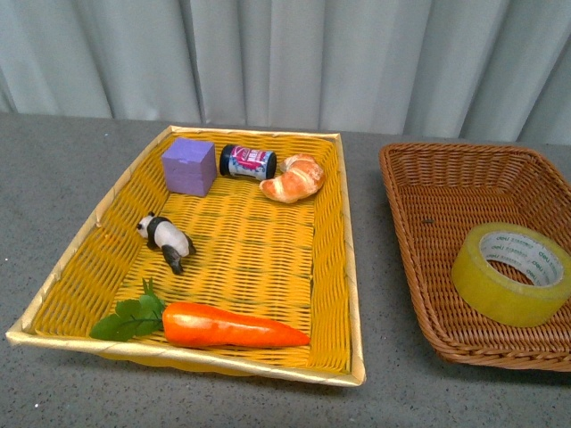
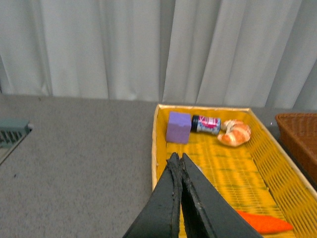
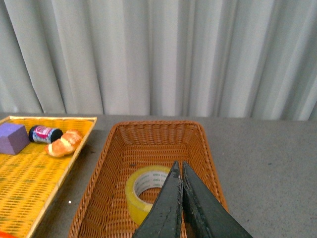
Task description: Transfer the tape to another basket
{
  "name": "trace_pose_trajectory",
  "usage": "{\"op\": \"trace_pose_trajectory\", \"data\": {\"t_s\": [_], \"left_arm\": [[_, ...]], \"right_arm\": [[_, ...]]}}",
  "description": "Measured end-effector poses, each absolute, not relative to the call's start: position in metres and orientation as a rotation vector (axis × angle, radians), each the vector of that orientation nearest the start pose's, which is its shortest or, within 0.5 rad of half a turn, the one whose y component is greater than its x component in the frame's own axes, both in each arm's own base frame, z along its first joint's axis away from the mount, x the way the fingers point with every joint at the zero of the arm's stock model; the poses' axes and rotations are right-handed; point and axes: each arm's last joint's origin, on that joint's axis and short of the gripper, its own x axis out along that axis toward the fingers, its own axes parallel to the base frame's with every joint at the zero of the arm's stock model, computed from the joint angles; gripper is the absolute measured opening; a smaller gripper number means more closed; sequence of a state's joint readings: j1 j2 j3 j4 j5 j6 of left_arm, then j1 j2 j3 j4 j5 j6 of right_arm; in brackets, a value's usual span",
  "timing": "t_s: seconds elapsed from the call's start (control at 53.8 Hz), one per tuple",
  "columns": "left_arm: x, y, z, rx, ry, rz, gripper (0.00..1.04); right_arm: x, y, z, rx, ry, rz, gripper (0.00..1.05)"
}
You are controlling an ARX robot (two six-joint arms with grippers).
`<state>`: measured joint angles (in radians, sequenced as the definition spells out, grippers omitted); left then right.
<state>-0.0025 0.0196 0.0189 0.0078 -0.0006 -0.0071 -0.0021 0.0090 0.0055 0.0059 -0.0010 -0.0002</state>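
The tape, a wide yellowish roll with a white printed core, lies flat in the brown wicker basket at the right. It also shows in the right wrist view inside the basket. My right gripper is shut and empty, held back on the near side, short of the brown basket. My left gripper is shut and empty, held back on the near side, short of the yellow tray. Neither gripper shows in the front view.
The yellow woven tray at the left holds a purple cube, a small dark jar, a croissant, a toy panda and a carrot. Grey table, pale curtain behind.
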Motion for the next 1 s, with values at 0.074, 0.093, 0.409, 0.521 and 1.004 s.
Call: {"op": "trace_pose_trajectory", "data": {"t_s": [0.074, 0.093, 0.409, 0.521, 1.004], "left_arm": [[0.0969, -0.0002, 0.1699, -0.007, -0.017, -0.002, 0.04], [0.0969, -0.0002, 0.1699, -0.007, -0.017, -0.002, 0.04], [0.0968, -0.0002, 0.1697, -0.007, -0.015, -0.002, 0.5], [0.0968, -0.0002, 0.1697, -0.007, -0.015, -0.002, 0.7], [0.0968, -0.0002, 0.1697, -0.006, -0.015, -0.002, 0.98]], "right_arm": [[0.0976, -0.0002, 0.1653, 0.0, -0.004, -0.001, 0.01], [0.0976, -0.0002, 0.1653, 0.0, -0.004, -0.001, 0.01], [0.0976, -0.0002, 0.1652, -0.001, -0.003, -0.001, 0.44], [0.0976, -0.0002, 0.1653, -0.001, -0.004, -0.001, 0.64], [0.0976, -0.0002, 0.1652, 0.0, -0.003, -0.001, 0.96]]}}
